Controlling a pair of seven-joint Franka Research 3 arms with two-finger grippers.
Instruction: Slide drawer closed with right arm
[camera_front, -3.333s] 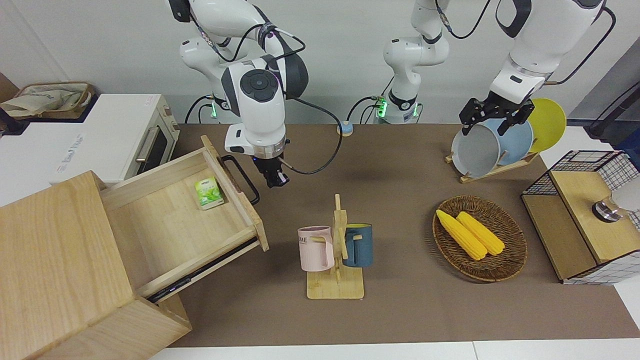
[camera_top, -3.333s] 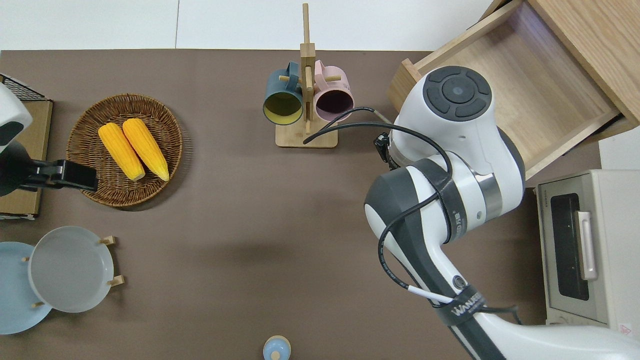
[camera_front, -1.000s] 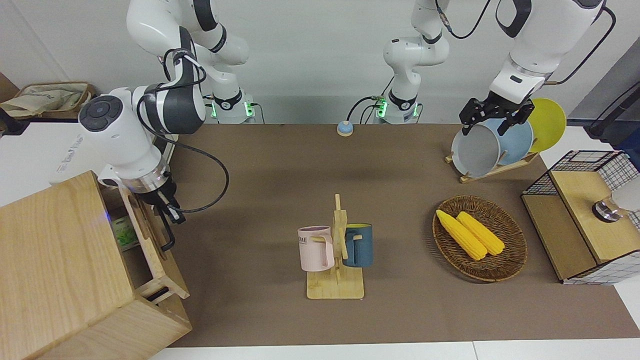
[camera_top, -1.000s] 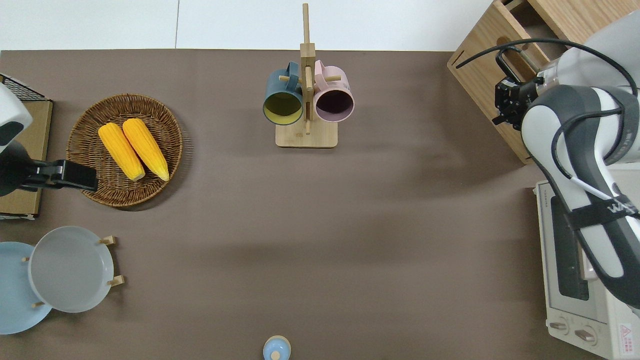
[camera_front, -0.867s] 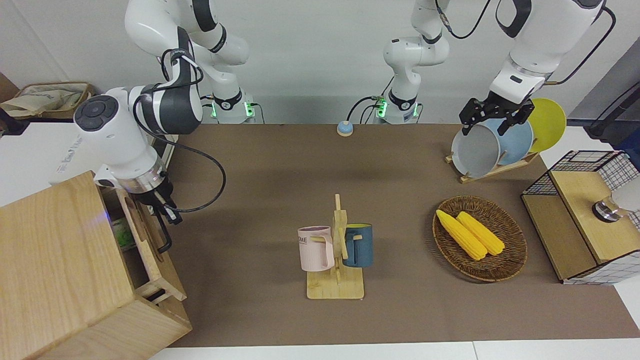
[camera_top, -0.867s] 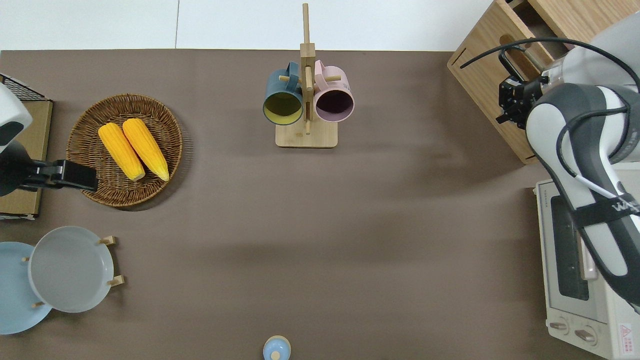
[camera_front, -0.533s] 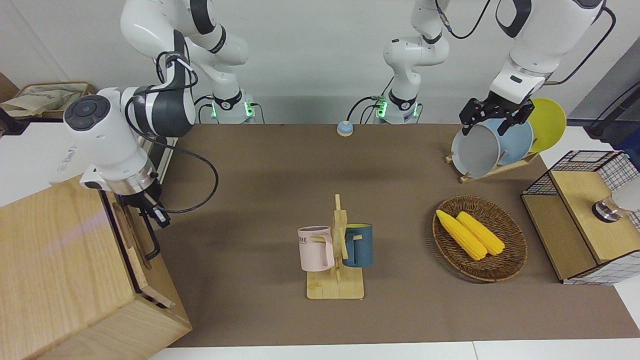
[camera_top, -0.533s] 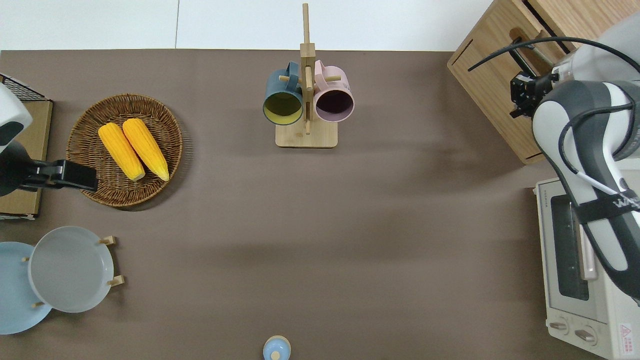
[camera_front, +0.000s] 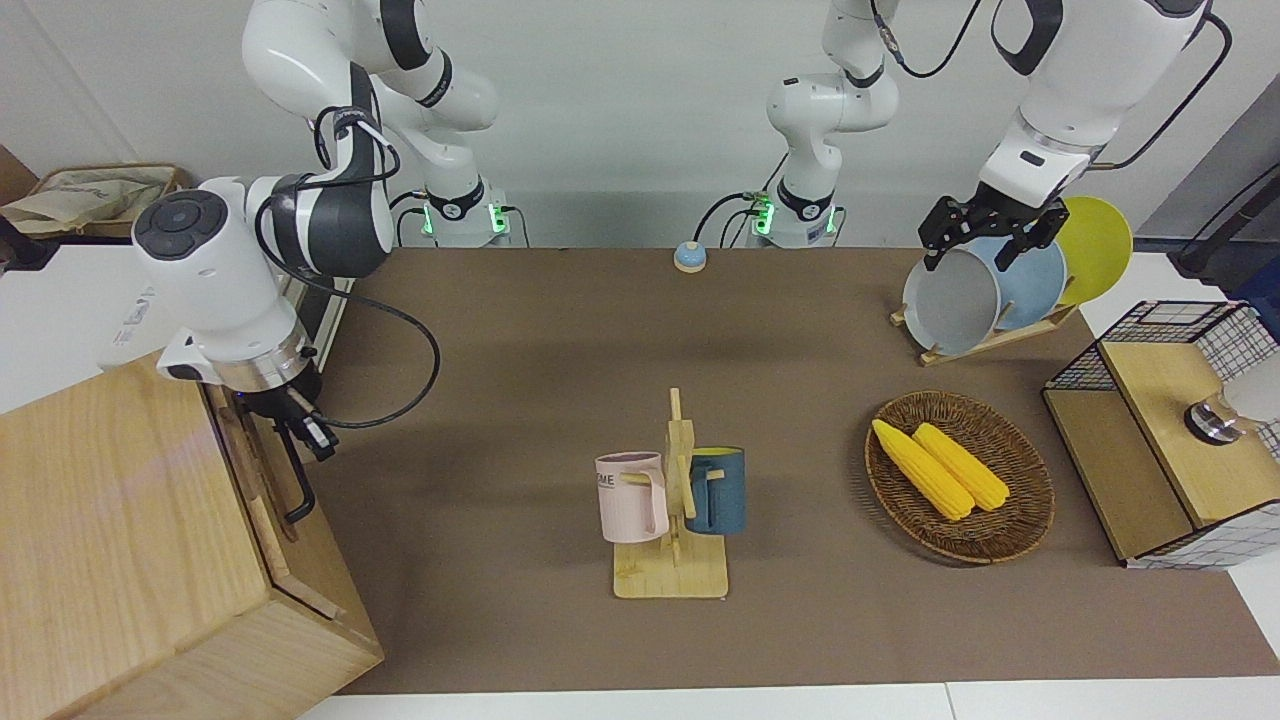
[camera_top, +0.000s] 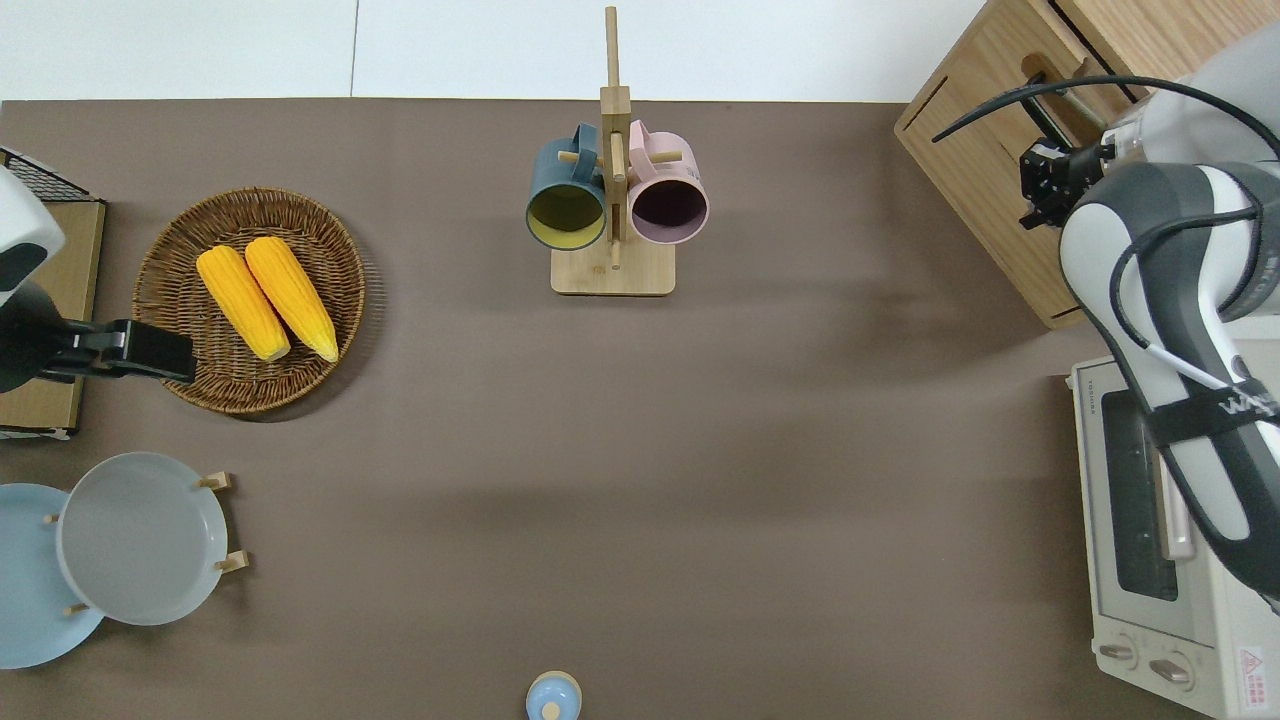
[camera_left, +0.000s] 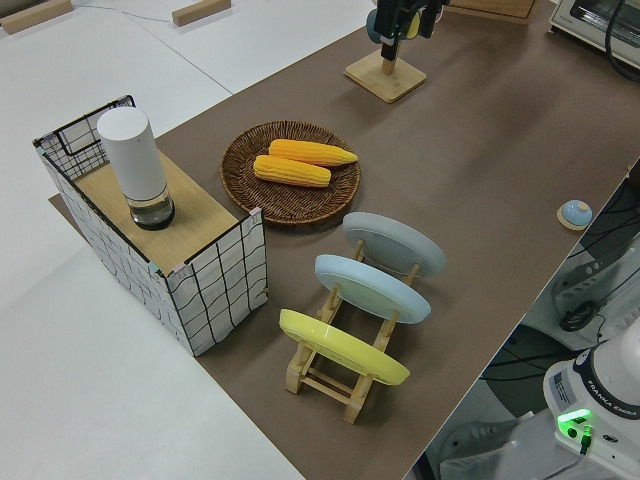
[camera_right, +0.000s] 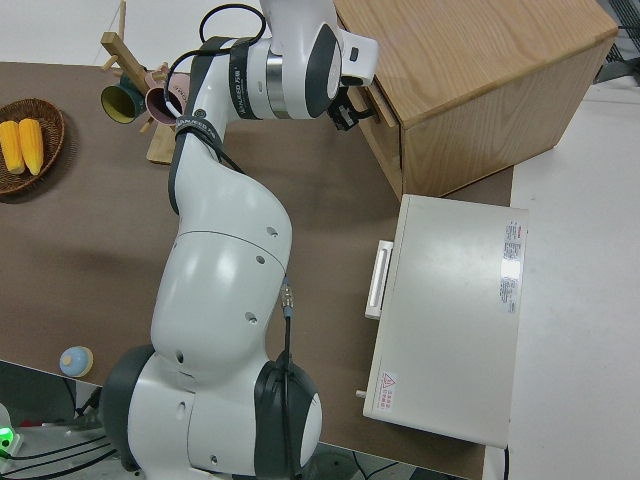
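drawer (camera_front: 262, 470): light wood, black handle
tabletop (camera_front: 800, 620): brown
corn (camera_front: 940, 466): yellow
mugs (camera_front: 668, 492): pink, dark blue

The right arm (camera_front: 250, 290) is built of rounded white shells joined by dark grey bands, with a round black cap (camera_front: 182, 212) bearing raised buttons on one joint and a bright metal ring (camera_front: 250, 375) at the wrist. A black cable (camera_front: 400, 320) loops loosely along it, held by a black strap with white lettering (camera_top: 1215, 408). Its gripper (camera_front: 305, 430) is black. The left arm (camera_front: 1060, 90) has the same white shells, black cables and a black gripper (camera_front: 985, 235). Green lights (camera_front: 765, 215) glow at both bases.
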